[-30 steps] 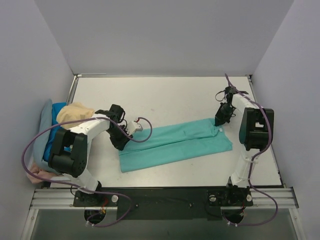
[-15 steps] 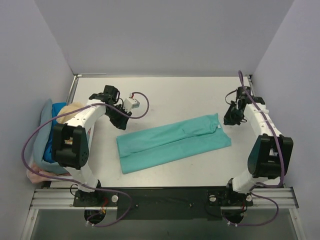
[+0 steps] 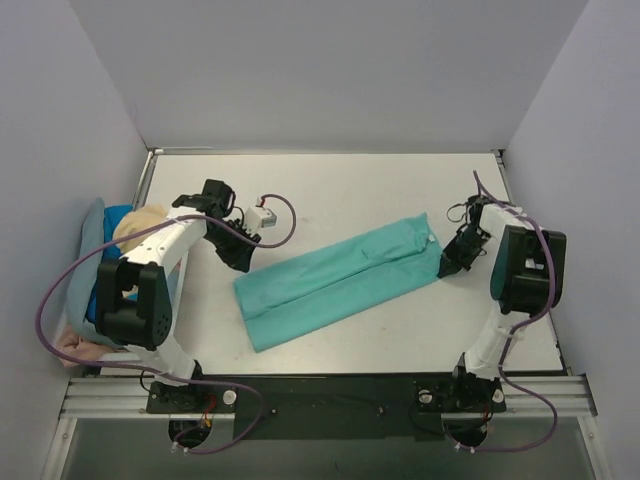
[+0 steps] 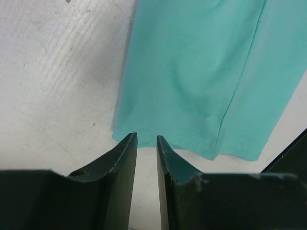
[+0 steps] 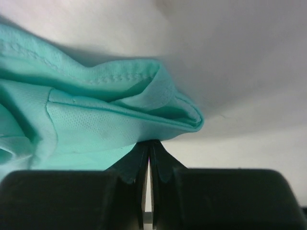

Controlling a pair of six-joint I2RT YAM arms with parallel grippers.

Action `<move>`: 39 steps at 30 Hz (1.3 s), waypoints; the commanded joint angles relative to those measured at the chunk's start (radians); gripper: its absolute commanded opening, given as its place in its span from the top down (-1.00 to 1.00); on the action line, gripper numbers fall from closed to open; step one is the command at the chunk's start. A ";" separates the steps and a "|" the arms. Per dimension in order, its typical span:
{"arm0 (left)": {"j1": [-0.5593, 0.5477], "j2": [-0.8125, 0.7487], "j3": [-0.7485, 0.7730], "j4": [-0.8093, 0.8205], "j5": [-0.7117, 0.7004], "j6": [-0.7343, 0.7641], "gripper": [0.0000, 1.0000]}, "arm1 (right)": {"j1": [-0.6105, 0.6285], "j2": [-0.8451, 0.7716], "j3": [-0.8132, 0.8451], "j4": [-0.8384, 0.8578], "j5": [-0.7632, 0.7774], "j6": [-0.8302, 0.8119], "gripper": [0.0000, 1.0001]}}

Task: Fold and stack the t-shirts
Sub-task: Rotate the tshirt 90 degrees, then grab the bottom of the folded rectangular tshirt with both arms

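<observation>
Down at the near left, a pile [image 3: 90, 235] of other shirts sits at the desk's [image 3: 350, 190] edge. Further in, the teal shirt [image 3: 340, 280] lies across the desk in a long folded strip. At its left end hangs the left claw [image 3: 243, 262] — open just a crack, holding nothing. At the bunched right end, the right claw [image 3: 452, 262] is squeezed tight, tips touching the cloth — I cannot tell if any is pinched.

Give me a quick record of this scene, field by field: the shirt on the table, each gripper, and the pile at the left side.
Shirt: teal-green t-shirt, folded into a long strip, lying diagonally on the table
Left gripper: slightly open, empty, tips just short of the strip's left end
Right gripper: shut on the bunched cloth edge at the strip's right end
Pile: heap of t-shirts, tan-yellow on top, blue, grey-blue and pink beneath, crumpled at the table's left edge
</observation>
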 commanded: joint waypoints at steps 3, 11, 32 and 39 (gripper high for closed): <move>0.028 -0.106 -0.070 0.012 0.029 -0.031 0.31 | -0.003 0.354 0.520 0.030 -0.062 0.088 1.00; -0.031 -0.187 -0.168 -0.017 0.073 -0.014 0.21 | 0.087 0.761 1.317 0.012 -0.245 0.224 1.00; -0.369 -0.272 -0.426 0.420 0.316 0.772 -0.41 | 0.411 -0.696 -0.338 0.401 -0.455 -0.793 -0.11; -0.430 -0.186 -0.449 0.481 0.242 0.902 -0.43 | 0.663 -0.983 -0.618 0.346 -0.483 -1.269 -0.81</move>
